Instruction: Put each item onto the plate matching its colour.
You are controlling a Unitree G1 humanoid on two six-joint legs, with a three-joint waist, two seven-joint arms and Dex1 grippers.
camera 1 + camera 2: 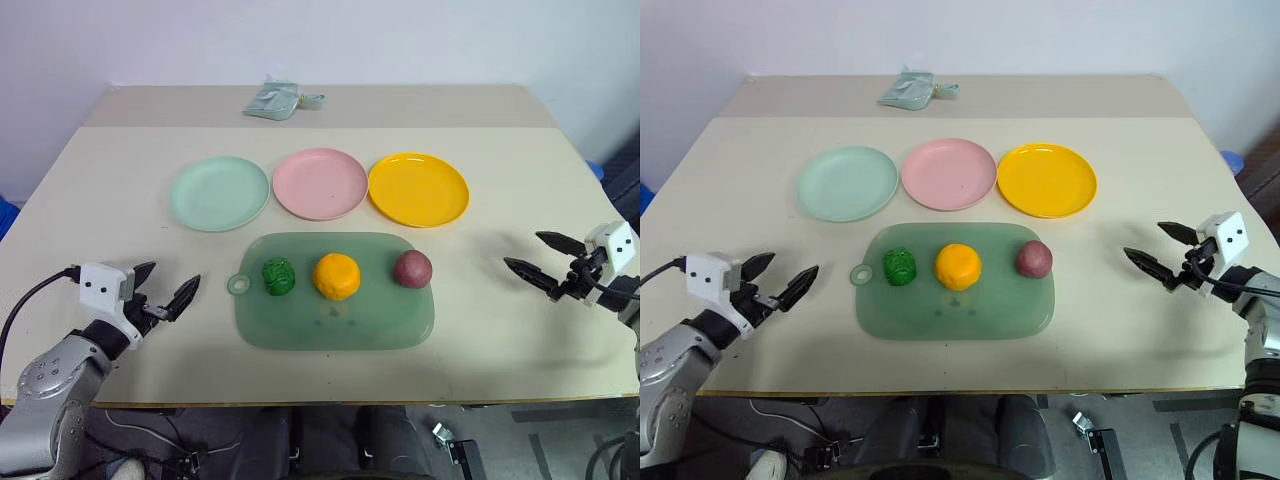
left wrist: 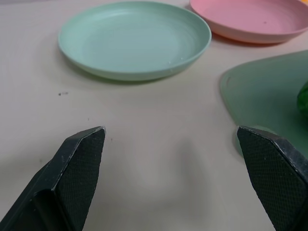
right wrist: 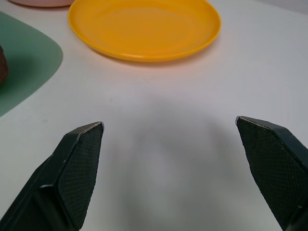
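Three items sit in a row on a translucent green mat [image 1: 335,315]: a bumpy dark green lump [image 1: 279,276], an orange ball [image 1: 337,276] and a maroon ball [image 1: 412,269]. Behind the mat lie three plates: mint green [image 1: 218,193], pink [image 1: 320,183] and yellow [image 1: 418,188]. My left gripper [image 1: 172,284] hovers open over the table left of the mat, nothing between its fingers. To the right of the mat my right gripper [image 1: 532,254] is open and empty too. In the left wrist view the mint plate [image 2: 134,38] lies ahead; in the right wrist view the yellow plate [image 3: 144,26] does.
A small pale green cloth bundle [image 1: 278,101] lies at the far side of the table. The mat has a ring tab [image 1: 239,285] on its left edge. The table's front edge [image 1: 320,402] runs just below the mat.
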